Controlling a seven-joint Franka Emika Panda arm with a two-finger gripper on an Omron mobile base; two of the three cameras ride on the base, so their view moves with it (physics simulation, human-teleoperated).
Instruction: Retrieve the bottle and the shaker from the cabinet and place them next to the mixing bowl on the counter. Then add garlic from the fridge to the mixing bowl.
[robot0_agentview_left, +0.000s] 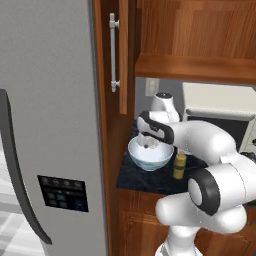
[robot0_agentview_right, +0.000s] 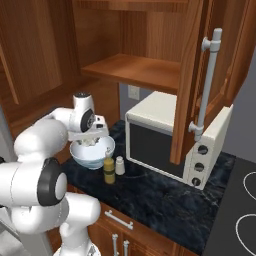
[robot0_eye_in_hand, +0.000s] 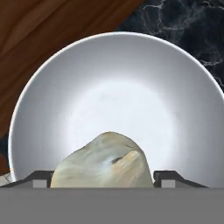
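My gripper (robot0_eye_in_hand: 106, 177) hangs just above the white mixing bowl (robot0_eye_in_hand: 43, 87), shut on a pale beige garlic bulb (robot0_eye_in_hand: 103, 162) that sits between its two dark fingertips. The base views show the gripper (robot0_agentview_left: 149, 144) (robot0_agentview_right: 90, 141) pointing down into the bowl (robot0_agentview_left: 150, 159) (robot0_agentview_right: 92, 152), which stands on the dark marble counter (robot0_agentview_right: 150, 195). A yellow bottle (robot0_agentview_left: 179, 166) (robot0_agentview_right: 109, 170) stands upright right beside the bowl, and a small white shaker (robot0_agentview_right: 120, 165) stands next to the bottle.
A white microwave (robot0_agentview_right: 165, 135) sits on the counter right of the bowl. An open wooden cabinet door (robot0_agentview_right: 200, 85) hangs in front of it. The grey fridge (robot0_agentview_left: 50, 125) stands open at the left. A stove top (robot0_agentview_right: 240, 210) lies at far right.
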